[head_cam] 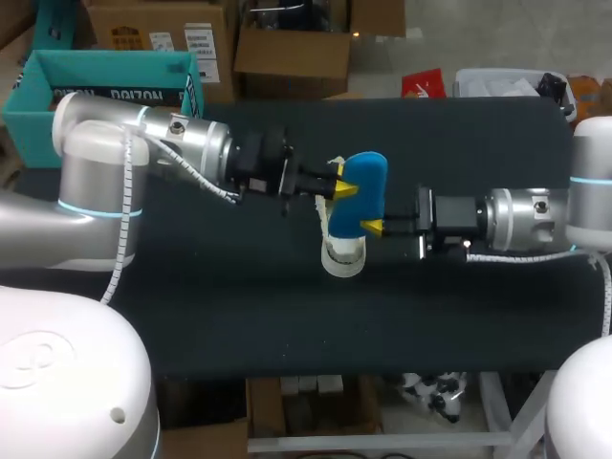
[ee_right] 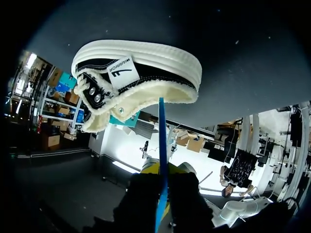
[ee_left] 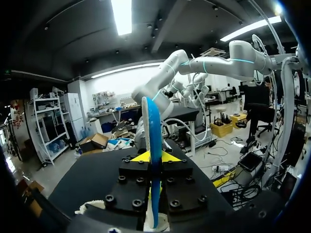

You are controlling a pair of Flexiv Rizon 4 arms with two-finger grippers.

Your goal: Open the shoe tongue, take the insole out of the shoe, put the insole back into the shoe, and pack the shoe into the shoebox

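A blue insole (head_cam: 356, 196) stands on edge above the middle of the black table (head_cam: 239, 306). My left gripper (head_cam: 339, 186) comes in from the left and is shut on the insole's upper part; in the left wrist view the insole (ee_left: 154, 141) runs edge-on between its yellow tips (ee_left: 154, 156). My right gripper (head_cam: 375, 227) is shut on the lower edge of the insole (ee_right: 162, 141) from the right. The black-and-white shoe (head_cam: 342, 256) with a fleece lining sits just below the insole. In the right wrist view the shoe (ee_right: 138, 77) lies ahead of the fingers, with the insole's end at its opening.
A teal shoebox (head_cam: 105, 91) stands open at the table's back left, behind my left arm. Bare tabletop lies in front of the shoe and to both sides of it.
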